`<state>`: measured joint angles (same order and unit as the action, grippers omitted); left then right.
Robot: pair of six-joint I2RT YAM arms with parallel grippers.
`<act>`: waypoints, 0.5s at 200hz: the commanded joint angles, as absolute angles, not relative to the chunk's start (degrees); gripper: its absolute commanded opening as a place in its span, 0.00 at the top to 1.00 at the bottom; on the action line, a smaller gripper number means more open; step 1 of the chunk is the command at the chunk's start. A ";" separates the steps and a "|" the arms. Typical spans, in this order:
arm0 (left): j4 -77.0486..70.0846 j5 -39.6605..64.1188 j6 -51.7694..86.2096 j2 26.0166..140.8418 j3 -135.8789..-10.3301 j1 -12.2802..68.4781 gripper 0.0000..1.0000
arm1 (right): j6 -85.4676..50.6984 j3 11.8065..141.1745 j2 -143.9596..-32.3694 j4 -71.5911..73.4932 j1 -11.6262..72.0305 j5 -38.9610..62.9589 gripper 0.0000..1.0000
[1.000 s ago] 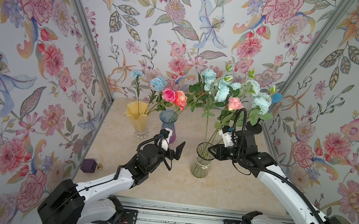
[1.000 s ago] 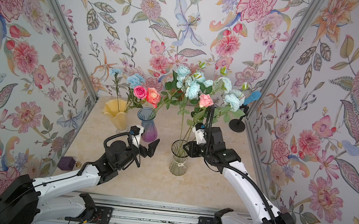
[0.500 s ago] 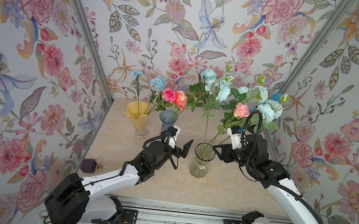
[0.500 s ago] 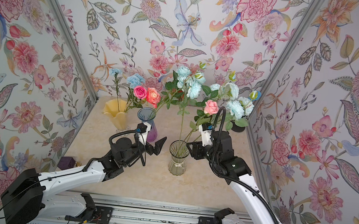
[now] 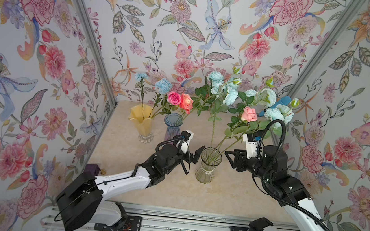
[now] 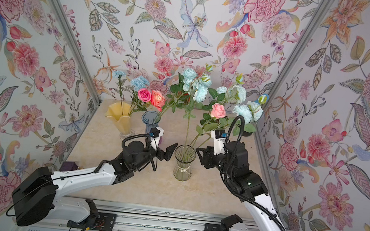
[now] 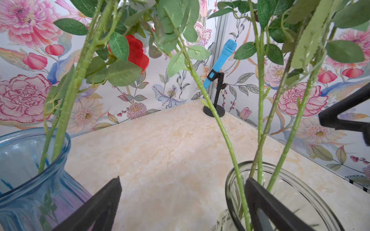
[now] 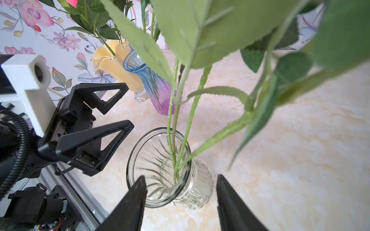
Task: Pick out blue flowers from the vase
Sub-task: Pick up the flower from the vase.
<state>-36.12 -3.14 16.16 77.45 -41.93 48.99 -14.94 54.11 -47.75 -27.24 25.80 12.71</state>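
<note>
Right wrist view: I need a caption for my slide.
Open right claw faces the clear vase of green stems; open left claw opposite.

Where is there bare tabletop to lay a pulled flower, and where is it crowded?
Bare: the front strip between the clear vase and the rail; the back stretch between the blue vase and the microphone. Crowded: back left, yellow vase beside blue vase.

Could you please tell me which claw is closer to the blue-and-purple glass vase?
Left. The left claw hovers open right beside the blue-and-purple vase, between it and the clear vase. The right claw is open on the clear vase's far side.
</note>
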 commanded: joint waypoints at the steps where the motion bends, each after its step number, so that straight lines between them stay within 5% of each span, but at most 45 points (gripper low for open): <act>1: -36.34 -2.39 14.70 78.26 -45.12 50.09 0.03 | -14.16 53.09 -44.77 -26.89 25.71 14.08 0.42; 100: -29.58 2.64 14.67 87.94 -65.67 47.07 0.22 | -13.45 52.22 -33.86 -27.98 25.99 19.53 0.50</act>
